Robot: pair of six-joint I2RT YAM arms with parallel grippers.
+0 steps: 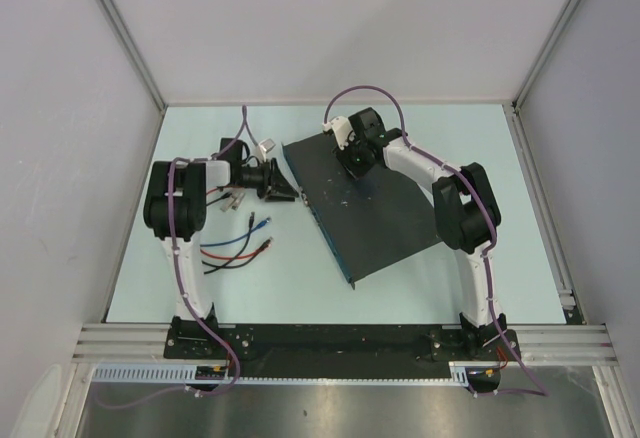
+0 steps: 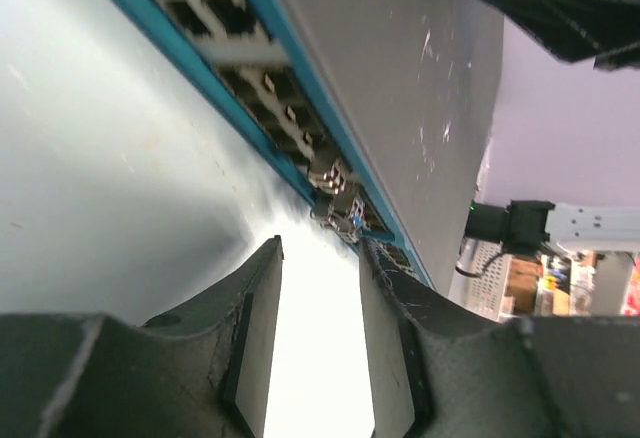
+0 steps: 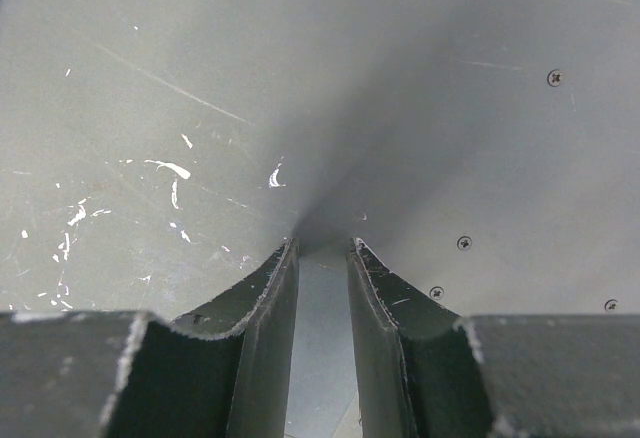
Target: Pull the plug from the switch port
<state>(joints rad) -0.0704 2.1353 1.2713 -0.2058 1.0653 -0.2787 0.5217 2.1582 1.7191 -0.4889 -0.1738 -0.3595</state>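
Observation:
The switch (image 1: pixel 395 213), a flat black box with a scuffed top, lies at an angle mid-table. Its blue socket edge (image 2: pixel 262 83) runs across the left wrist view. A small clear plug (image 2: pixel 344 208) sits in one port. My left gripper (image 1: pixel 289 192) is open and empty, its fingertips (image 2: pixel 268 258) a short way before the plug, which lines up with the gap between them (image 2: pixel 318 248). My right gripper (image 1: pixel 353 162) rests tip-down on the switch top (image 3: pixel 420 108), its jaws a narrow gap apart (image 3: pixel 322 248) and holding nothing. The plug is visible in the top view.
Loose blue, red and black cables (image 1: pixel 238 246) lie on the pale table left of the switch, with small connectors (image 1: pixel 234 198) near the left arm. The silvery piece behind the left gripper is its camera mount. Walls enclose the table on three sides.

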